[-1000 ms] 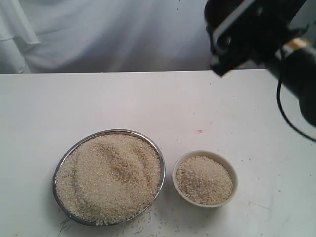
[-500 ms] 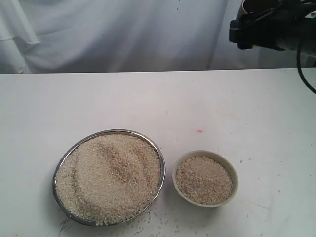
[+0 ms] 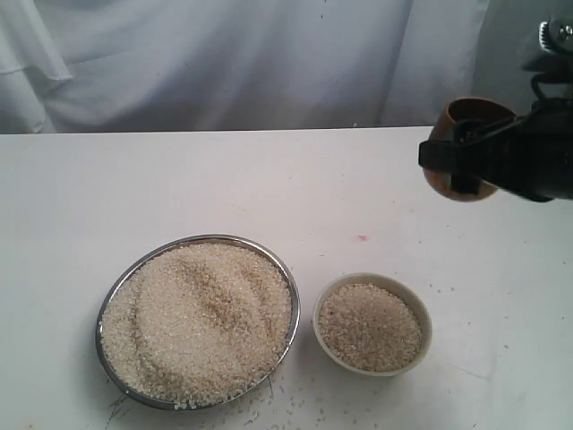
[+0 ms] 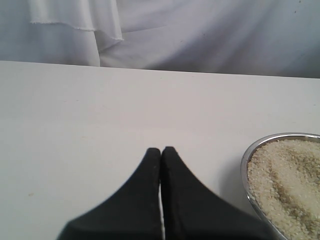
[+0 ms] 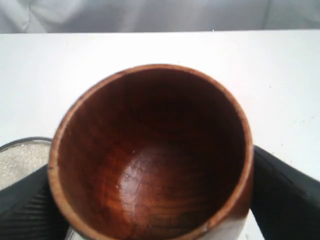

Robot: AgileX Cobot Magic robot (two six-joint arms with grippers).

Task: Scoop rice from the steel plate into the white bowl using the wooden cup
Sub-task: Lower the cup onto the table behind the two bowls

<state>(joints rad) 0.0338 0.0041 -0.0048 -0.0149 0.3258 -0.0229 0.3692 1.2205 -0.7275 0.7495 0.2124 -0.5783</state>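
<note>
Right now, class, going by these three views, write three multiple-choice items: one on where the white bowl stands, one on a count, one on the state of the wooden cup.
1. In the exterior view, the white bowl stands:
A. right of the steel plate
B. left of it
C. inside it

2. How many vessels hold rice?
A. one
B. two
C. three

3. The wooden cup held in the right tool is:
A. full of grains
B. empty
C. lying on its side on the table

Key:
1 A, the bowl sits just off the plate's right edge.
2 B, only the plate and the bowl hold grains.
3 B, the right wrist view shows the cup's bare wooden bottom.
</note>
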